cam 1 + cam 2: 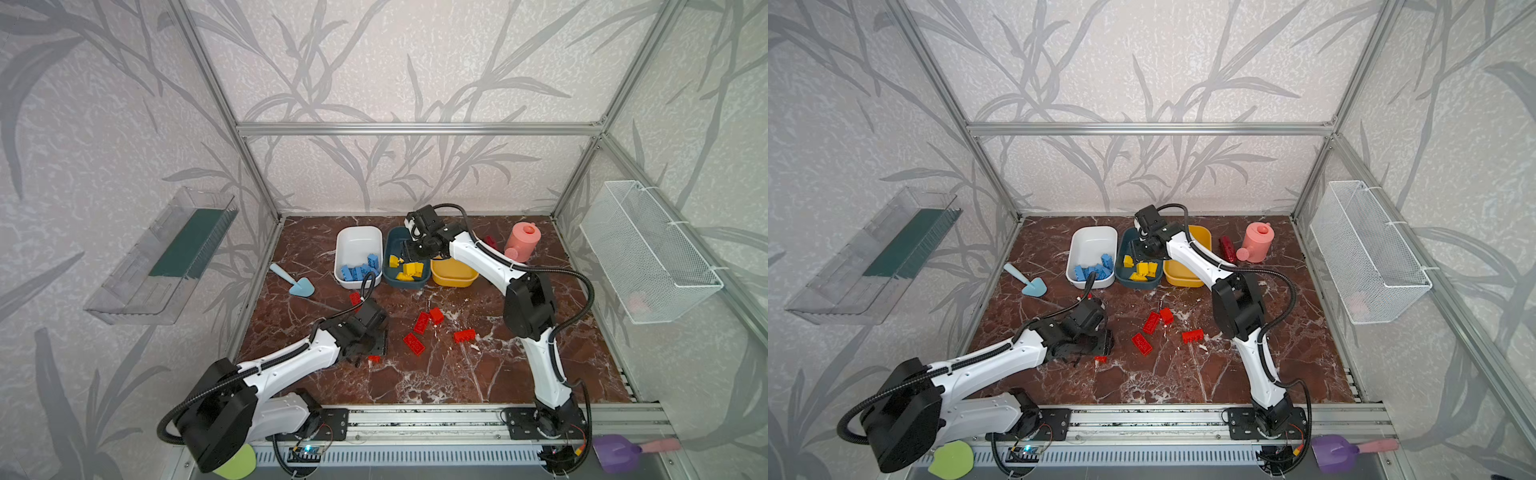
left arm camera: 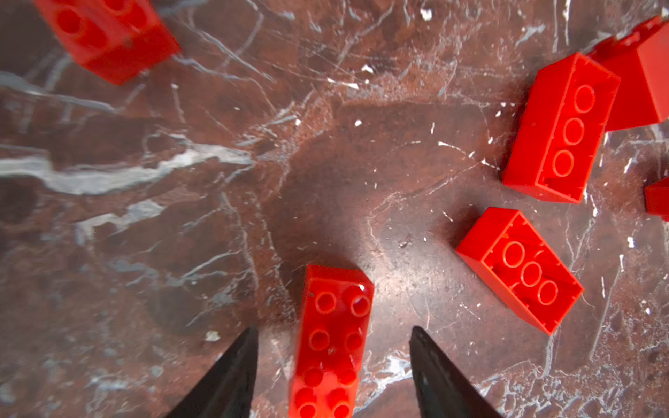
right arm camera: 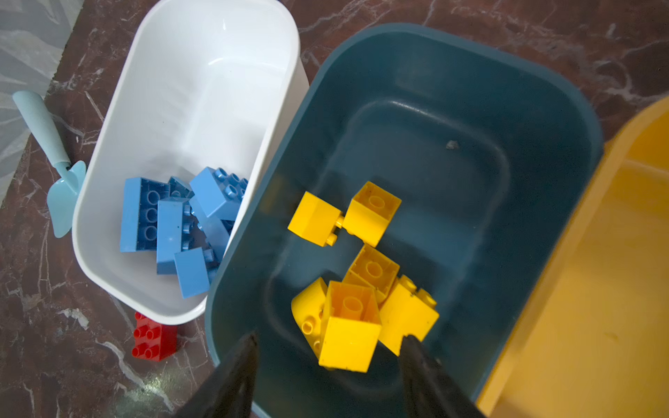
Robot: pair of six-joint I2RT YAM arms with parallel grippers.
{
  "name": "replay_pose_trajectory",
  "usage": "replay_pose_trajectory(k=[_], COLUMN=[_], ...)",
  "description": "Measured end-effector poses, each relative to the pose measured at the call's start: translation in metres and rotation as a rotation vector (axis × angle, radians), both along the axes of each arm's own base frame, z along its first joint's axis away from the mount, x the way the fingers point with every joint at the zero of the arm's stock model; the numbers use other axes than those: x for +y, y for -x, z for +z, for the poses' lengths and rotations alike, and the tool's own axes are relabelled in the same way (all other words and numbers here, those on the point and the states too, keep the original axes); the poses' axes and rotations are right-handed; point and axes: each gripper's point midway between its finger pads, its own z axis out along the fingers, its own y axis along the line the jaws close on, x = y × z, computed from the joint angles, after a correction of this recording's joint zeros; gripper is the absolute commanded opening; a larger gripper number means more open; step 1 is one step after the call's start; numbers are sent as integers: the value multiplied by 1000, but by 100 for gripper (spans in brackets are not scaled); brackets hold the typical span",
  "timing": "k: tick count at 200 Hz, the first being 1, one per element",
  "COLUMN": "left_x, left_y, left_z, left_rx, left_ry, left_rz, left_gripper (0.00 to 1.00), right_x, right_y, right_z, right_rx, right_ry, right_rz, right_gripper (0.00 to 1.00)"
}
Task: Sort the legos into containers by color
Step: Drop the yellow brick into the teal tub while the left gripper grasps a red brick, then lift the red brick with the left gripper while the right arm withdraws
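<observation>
Left gripper (image 2: 333, 328) hangs low over the tabletop (image 2: 163, 235), left of centre and toward the near edge. Its jaws are partly open and straddle a red brick (image 2: 335, 347), with a gap on each side, so nothing is held. The brick lies flat with its two rows of studs up. Its long axis runs between the fingers (image 2: 231, 376), so the jaws would close across its short width, on the two long flat walls.

That looks like the right hold. The brick is likely hard, stiff and light, and won't crush. Its sides are smooth, though, so a grip set low, square and midway along the length should keep it from twisting or squirting out.

Nearer the centre, a second red (image 2: 561, 126) and a third red (image 2: 519, 269) lie hollow side up, each angled differently.

Right gripper (image 3: 329, 336) hovers over the teal tub (image 3: 543, 108), the middle of three tubs along the far edge. Its jaws are apart and empty. A yellow brick (image 3: 349, 325) sits below them, hollow side up and clear of both fingers. Whether it is resting on the yellow pile or falling, I cannot tell.

The white tub (image 3: 202, 72) holds the blues (image 3: 170, 224). The yellow tub (image 3: 597, 253) is bare where it can be seen, so it is probably meant for the reds.
</observation>
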Motion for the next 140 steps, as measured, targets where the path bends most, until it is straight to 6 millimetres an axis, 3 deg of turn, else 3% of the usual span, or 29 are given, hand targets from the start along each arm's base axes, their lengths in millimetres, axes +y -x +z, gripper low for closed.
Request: replay_pose_trajectory(k=[32,64,79,104,140], left_x=[-1,-1,-2,-7,-18], left_y=[4,7,6,0,-15], left_z=[-12,-21,-21,-15,7], left_rx=[48,83,89,81,37], left_ry=[-23,-46,-51,-48,-46], left_rz=[-8,-15,-14,-21,-38], left_gripper=[56,36,34,31,31], right_x=[-26,-52,-64,-83,-110], right_y=[33,68,83,108,142], right_z=[22,51,59,53,24], right_rx=[-22,-85,-113,-123,-95], right_ry=[-14,-62,-88,-101,-70], right_rz=[-8,-23,-34,-52,-68], right_gripper=[65,65,65,65,65])
